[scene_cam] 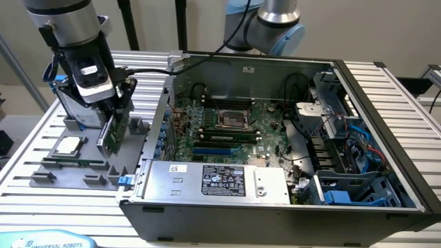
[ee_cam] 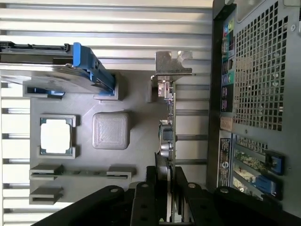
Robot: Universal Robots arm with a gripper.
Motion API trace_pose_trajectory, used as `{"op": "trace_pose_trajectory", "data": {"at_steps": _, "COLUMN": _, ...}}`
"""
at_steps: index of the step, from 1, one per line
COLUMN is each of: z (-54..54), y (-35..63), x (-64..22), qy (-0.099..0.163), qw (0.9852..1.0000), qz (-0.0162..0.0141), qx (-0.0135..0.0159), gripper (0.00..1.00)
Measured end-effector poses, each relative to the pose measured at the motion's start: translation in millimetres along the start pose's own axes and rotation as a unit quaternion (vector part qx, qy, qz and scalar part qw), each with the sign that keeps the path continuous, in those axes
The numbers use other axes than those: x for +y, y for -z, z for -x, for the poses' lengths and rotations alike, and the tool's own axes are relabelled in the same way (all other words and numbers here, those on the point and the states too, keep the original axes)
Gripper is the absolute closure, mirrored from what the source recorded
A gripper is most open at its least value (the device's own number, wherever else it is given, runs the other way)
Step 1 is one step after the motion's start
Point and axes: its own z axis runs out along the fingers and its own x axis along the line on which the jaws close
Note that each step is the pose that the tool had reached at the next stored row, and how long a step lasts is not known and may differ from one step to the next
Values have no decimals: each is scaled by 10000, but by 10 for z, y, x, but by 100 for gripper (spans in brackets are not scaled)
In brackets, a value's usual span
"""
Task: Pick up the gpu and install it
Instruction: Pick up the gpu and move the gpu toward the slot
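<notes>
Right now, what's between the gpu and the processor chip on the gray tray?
A gray textured square block on the tray, apart from both the gpu and the chip; the wrist view shows it.

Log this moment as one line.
claw: shut on gpu | gpu: upright on edge, at gray tray | computer case: open, beside tray, gpu not yet installed

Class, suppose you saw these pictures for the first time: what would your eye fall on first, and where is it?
First, the open computer case filling the middle and the exterior view's right, its green motherboard laid bare. Next, at the exterior view's left, the gpu held on edge in the arm's jaws at the grey parts tray.
</notes>
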Motion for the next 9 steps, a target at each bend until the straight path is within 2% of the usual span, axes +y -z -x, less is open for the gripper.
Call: {"op": "trace_pose_trajectory", "data": {"at_steps": 9, "z": 110, "y": 404, "x": 5, "qy": -1, "qw": 10000, "qz": 0, "qx": 5, "gripper": 73}}
